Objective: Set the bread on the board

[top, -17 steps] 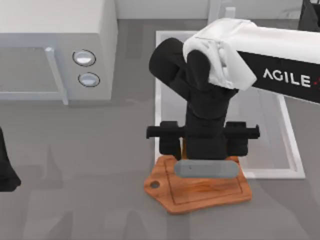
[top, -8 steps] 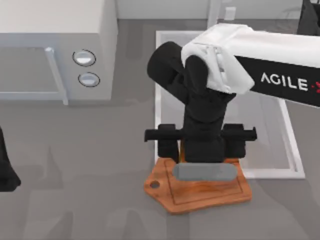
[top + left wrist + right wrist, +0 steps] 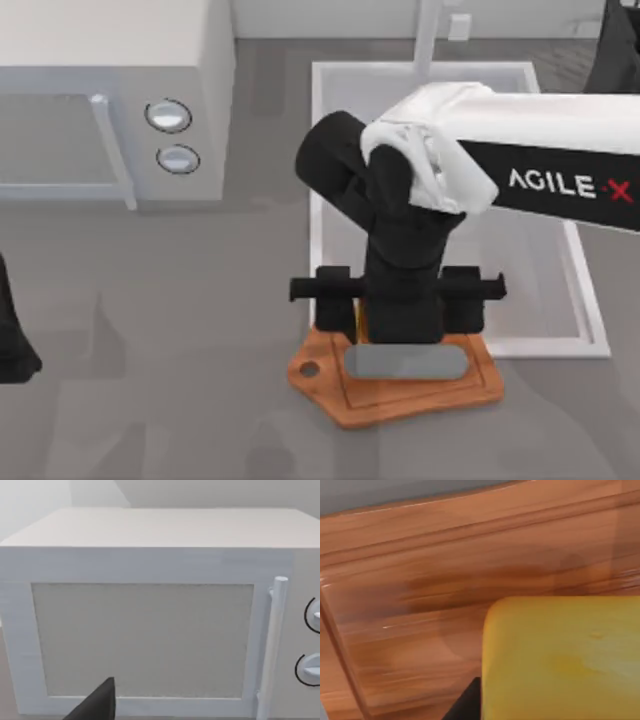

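Top view shows 1 board (image 3: 400, 385) on the bench (image 3: 150, 330), long axis left-right, handle pointing left. Right hand (image 3: 400, 325), its arm lettered "AGILE X", hangs over it. Right wrist view shows 1 bread (image 3: 560, 660) close above the wood, apparently pinched. Left hand (image 3: 15, 345) sits parked at left; its grip cannot be told.

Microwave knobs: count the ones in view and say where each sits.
2. Both are on the microwave front panel beside the door handle, at the top view's left: one knob farther back, the other knob just in front of it. None seem hidden.
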`<action>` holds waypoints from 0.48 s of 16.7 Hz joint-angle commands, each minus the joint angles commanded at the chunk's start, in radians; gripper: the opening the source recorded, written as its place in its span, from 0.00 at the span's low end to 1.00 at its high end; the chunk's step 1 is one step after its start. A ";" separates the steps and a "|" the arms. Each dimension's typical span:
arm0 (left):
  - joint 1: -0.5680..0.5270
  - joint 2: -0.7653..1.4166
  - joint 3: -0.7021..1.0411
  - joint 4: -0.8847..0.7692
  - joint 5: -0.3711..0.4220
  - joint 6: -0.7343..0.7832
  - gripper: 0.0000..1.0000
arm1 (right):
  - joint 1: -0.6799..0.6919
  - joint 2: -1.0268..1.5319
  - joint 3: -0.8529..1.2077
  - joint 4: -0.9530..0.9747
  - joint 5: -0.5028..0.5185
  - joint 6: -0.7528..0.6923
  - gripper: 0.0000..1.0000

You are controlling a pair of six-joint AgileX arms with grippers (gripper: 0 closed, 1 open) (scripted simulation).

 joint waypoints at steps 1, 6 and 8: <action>0.000 0.000 0.000 0.000 0.000 0.000 1.00 | 0.000 0.003 -0.008 0.013 0.001 0.000 0.00; 0.000 0.000 0.000 0.000 0.000 0.000 1.00 | 0.001 0.011 -0.020 0.027 0.002 -0.001 0.00; 0.000 0.000 0.000 0.000 0.000 0.000 1.00 | 0.001 0.011 -0.020 0.027 0.002 -0.001 0.15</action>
